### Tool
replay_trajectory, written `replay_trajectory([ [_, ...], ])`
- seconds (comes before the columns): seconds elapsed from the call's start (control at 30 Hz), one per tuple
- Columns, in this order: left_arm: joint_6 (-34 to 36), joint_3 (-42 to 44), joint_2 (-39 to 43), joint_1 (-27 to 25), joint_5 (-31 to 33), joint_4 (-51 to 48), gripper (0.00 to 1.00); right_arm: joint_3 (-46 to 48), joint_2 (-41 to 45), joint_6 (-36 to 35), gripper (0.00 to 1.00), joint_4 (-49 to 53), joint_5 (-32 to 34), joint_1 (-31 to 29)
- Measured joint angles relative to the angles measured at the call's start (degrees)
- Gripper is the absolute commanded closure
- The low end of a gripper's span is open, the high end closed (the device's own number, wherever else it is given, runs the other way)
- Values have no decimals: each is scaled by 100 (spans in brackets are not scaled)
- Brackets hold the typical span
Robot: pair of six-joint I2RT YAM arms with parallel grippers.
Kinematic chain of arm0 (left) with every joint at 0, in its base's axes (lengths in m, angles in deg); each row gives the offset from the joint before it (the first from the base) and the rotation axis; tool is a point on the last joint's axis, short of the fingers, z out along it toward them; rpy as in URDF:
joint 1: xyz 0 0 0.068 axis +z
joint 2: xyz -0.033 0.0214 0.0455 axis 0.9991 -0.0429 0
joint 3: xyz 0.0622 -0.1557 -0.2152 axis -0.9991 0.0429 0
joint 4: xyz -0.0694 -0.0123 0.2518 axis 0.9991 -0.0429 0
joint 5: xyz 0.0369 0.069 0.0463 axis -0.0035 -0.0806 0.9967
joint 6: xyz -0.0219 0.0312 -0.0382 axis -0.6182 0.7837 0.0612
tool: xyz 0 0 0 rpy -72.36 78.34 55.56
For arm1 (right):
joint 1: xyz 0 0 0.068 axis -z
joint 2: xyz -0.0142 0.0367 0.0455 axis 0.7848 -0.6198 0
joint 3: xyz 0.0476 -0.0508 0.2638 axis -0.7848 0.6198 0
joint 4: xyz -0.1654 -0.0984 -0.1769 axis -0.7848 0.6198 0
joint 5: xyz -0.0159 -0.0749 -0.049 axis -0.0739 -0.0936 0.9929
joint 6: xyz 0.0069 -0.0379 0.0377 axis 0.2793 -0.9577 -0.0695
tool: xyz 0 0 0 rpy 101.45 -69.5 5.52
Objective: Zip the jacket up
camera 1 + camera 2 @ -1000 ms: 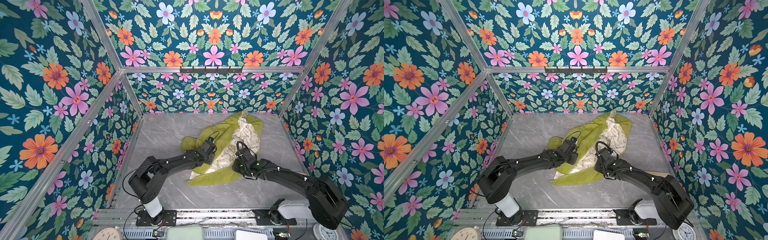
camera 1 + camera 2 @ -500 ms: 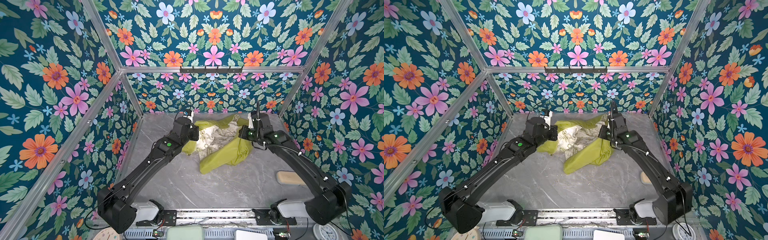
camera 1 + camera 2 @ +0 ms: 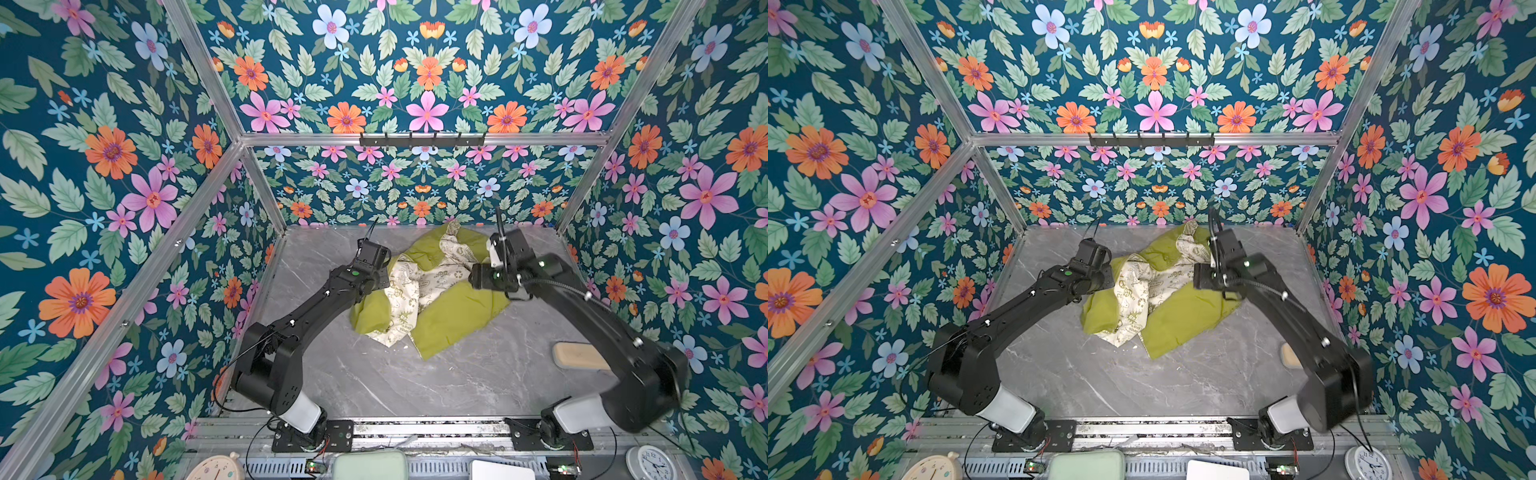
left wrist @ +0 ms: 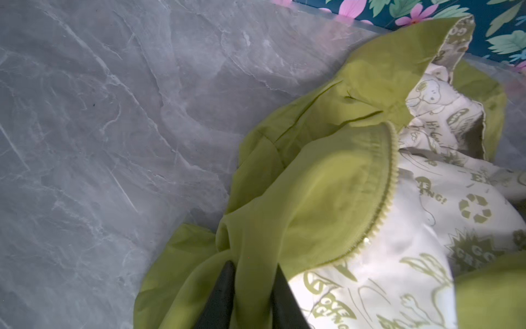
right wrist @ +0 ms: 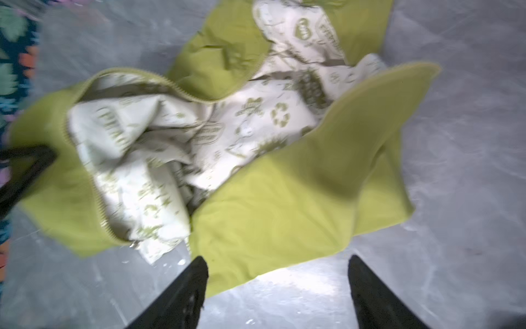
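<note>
Left gripper (image 4: 252, 266) has its two black fingers (image 4: 225, 284) set narrowly, with a gathered fold of the jacket (image 3: 453, 316) running up between them. Whether they truly clamp that fold cannot be told from the wrist view. Right gripper (image 5: 277, 260) stands wide apart with nothing caught in its jaws, poised over the near edge of one green front panel (that wrist view is blurred, so finer detail is lost).

In both top views the jacket lies crumpled toward the back middle of the grey marble table (image 3: 415, 386), between the two wrists, its far end close to the flowered back wall (image 3: 415, 195). It lies spread open. The cream lining (image 3: 409, 286) with its olive doodles faces up in the middle, flanked by lime-green outer fabric on both sides.

The zipper (image 4: 388, 185) is undone; one row of teeth curves along a green edge in the left wrist view, with bare lining beside it. A tan block (image 3: 575, 355) sits on the table near the right wall, partly hidden behind the right arm (image 3: 602, 316) and well apart from the jacket.
</note>
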Motion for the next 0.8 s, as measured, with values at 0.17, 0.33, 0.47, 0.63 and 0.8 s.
replay_trajectory([
  [0.17,-11,-264,289,140,245,-348,0,1270,-98,1049,17,-815,-243,-944],
  [0.33,2,-15,1141,116,31,-426,1,855,-1274,1419,23,-1303,-101,-1056],
  [0.47,0,380,1690,131,-444,-413,1,393,-2238,1416,27,-1340,37,-1071],
  [0.63,-24,778,2085,111,-1191,-229,1,243,-2702,1327,59,-1167,133,-1075],
  [0.8,-114,1056,2118,118,-1709,48,5,365,-2481,1252,90,-890,328,-1073],
])
